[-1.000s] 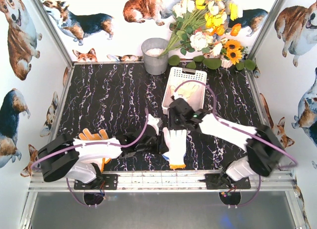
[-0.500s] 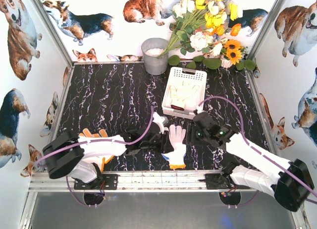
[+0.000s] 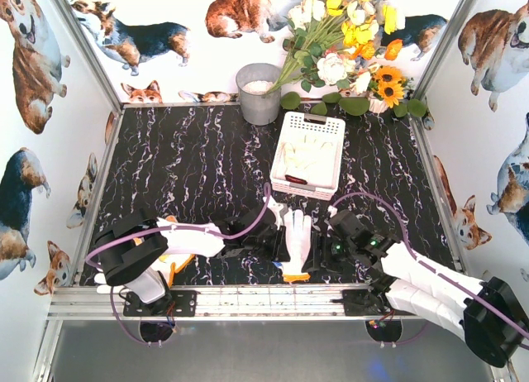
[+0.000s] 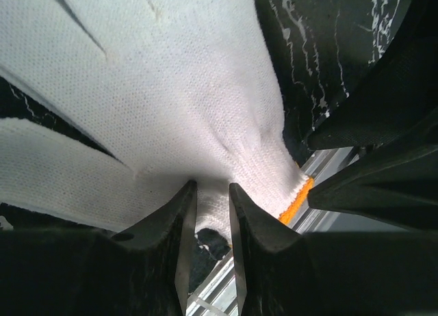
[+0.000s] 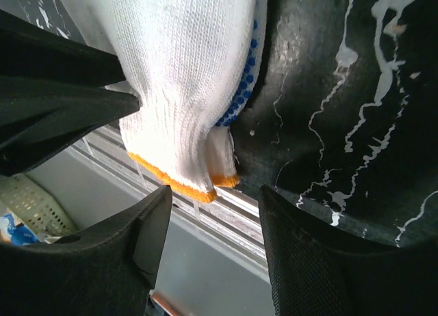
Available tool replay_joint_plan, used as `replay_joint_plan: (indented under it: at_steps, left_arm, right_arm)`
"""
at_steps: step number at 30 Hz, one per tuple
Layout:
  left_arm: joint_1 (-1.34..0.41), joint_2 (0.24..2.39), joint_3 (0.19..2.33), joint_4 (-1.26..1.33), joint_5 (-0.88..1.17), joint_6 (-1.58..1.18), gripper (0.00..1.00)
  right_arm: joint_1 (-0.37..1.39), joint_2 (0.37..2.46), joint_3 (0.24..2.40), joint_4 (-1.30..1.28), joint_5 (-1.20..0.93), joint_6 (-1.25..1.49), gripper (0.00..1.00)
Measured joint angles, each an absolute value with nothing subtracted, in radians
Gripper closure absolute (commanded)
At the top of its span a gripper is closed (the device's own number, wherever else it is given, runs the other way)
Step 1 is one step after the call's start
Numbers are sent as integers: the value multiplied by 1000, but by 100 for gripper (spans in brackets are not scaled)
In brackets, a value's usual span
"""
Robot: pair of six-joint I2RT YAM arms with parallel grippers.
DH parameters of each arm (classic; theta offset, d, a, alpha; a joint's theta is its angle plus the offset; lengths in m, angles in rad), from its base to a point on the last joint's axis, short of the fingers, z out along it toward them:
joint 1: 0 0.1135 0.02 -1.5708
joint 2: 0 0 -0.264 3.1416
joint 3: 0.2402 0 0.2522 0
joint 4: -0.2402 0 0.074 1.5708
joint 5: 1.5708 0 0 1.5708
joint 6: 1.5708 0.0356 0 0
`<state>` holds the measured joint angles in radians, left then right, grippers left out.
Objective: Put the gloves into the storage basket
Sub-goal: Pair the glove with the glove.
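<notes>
Pinching the white glove (image 4: 171,90) near its cuff, the left fingers (image 4: 179,244)

One overhead, two close-ups.
The top camera looks down from above the table's (image 3: 190,167) near edge toward the far edge; both wrist cameras sit close on the white glove (image 3: 297,241) (orange cuff) by the near edge, which all three views share.

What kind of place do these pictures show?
Probably a staged robot test booth, not a home: corgi-print walls, an aluminium frame rail and a black marbled table enclosed on three sides.
</notes>
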<state>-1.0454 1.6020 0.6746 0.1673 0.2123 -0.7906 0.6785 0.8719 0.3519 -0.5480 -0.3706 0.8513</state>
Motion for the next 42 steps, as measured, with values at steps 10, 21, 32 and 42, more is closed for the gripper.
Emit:
replay_joint_plan:
  at_steps: [10, 21, 32, 42]
  left_arm:
    - [-1045, 1603, 643, 200, 228, -795, 81]
    - [-1043, 1603, 628, 226, 226, -807, 81]
    - [-1043, 1598, 616, 244, 223, -810, 79]
    - [-1098, 1380, 605, 137, 107, -632, 55]
  right_arm:
    - [679, 925, 321, -474, -430, 870, 56]
    - [694, 987, 286, -381, -466, 902, 66]
    - [699, 1024, 286, -356, -470, 938, 95]
    - [693, 1006, 386, -460, -472, 1020, 100]
